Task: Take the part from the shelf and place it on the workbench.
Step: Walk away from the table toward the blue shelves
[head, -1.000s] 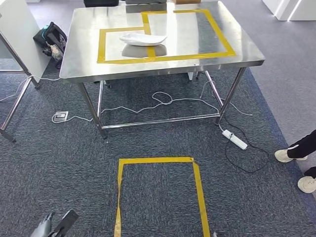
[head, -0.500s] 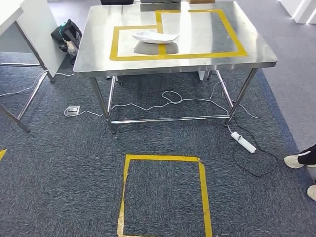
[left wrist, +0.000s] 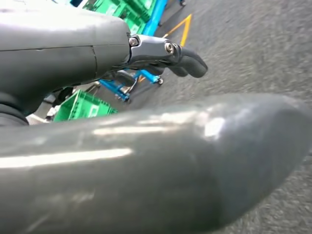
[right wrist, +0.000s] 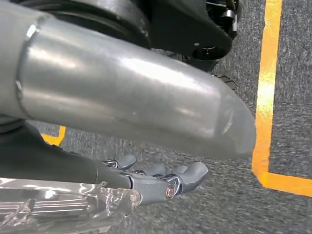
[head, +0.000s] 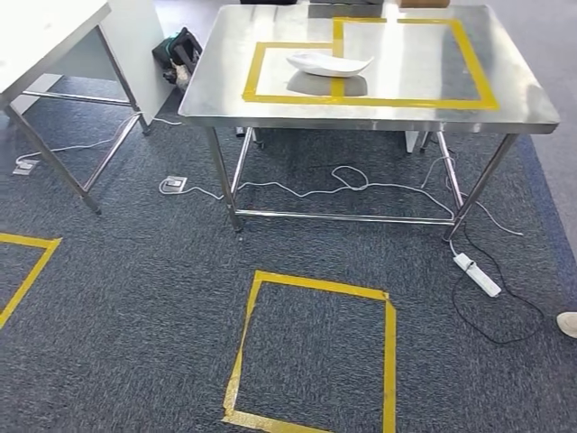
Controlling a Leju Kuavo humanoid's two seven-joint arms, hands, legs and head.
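A white curved part point(head: 329, 63) lies on the steel workbench point(head: 224, 99), across the yellow tape outlines on its top. In the left wrist view my left hand point(left wrist: 147, 151) hangs over the grey carpet, its thick thumb across the picture and its dark fingers point(left wrist: 184, 58) stretched out, holding nothing. In the right wrist view my right hand point(right wrist: 128, 107) also hangs over the carpet, with its fingers point(right wrist: 173, 178) extended and nothing in them.
A white table point(head: 48, 36) stands at the left, a black bag point(head: 178, 50) behind it. Cables, a floor socket point(head: 173, 184) and a power strip point(head: 478, 273) lie under the workbench. A yellow tape square point(head: 388, 361) marks the carpet. Green crates on a blue rack point(left wrist: 121, 9) stand behind my left hand. A person's shoe point(head: 568, 323) is at the right edge.
The camera has turned left, so the whole scene has shifted right. My left hand, seen at the bottom left a second ago, has left the head view.
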